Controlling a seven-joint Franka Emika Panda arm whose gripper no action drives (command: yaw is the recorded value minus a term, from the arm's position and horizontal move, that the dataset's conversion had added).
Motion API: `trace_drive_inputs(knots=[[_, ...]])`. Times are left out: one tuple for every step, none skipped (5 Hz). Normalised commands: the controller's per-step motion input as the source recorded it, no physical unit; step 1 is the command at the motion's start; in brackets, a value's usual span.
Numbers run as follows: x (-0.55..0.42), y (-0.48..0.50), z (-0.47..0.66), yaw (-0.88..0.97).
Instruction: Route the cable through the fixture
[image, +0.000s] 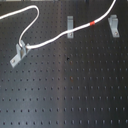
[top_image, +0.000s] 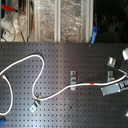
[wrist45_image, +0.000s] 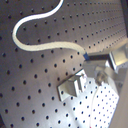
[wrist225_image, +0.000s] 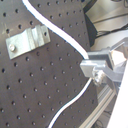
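On the black pegboard (image: 70, 90), the cable (image: 55, 39) runs from the left fixture (image: 19, 53) past the middle fixture (image: 70, 23), its end clamped in the gripper (wrist225_image: 95, 70).

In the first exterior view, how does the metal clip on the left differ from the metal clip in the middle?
The left clip lies tilted, while the middle clip stands nearly upright. The cable turns back sharply at the left clip, but it only crosses the lower end of the middle clip. Both are grey metal and are fixed on the black perforated board.
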Motion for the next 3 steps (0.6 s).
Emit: trace_drive_inputs(knots=[[-0.025, 0.013, 0.00, 0.00], [-0.141, 0.285, 0.24, 0.57], [0.006, 0.121, 0.27, 0.81]])
